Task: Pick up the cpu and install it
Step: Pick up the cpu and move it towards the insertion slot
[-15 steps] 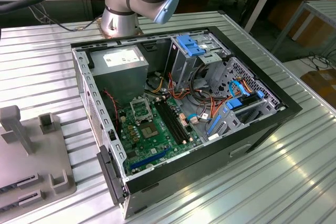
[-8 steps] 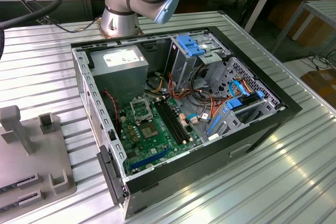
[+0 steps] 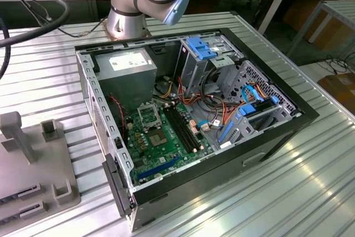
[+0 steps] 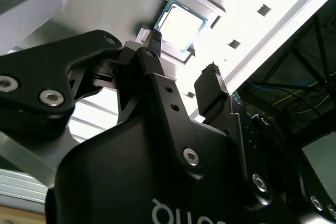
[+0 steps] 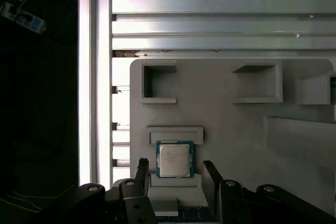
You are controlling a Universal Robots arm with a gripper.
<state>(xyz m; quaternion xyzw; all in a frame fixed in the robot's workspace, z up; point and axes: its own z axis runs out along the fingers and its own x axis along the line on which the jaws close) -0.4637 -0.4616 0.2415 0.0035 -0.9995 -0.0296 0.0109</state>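
Observation:
The cpu (image 5: 175, 160) is a small square chip with a dull metal top and a green rim, lying flat in a shallow seat of a grey holder plate (image 5: 226, 124). In the second wrist view the cpu (image 4: 181, 24) appears bright, just beyond the fingertips. My gripper (image 5: 176, 174) is open above it, with one black finger (image 5: 142, 169) on each side of the chip and nothing between them. In the second wrist view the gripper (image 4: 181, 59) also stands open. The green motherboard (image 3: 161, 137) with its silver socket frame (image 3: 147, 116) lies inside the open computer case (image 3: 194, 120).
The grey holder plate (image 3: 33, 176) sits on the ribbed metal table (image 3: 288, 181) at the exterior view's left, with raised blocks and posts on it. The case holds a power supply (image 3: 130, 67), drive cages (image 3: 211, 59), black memory slots (image 3: 180, 126) and loose cables.

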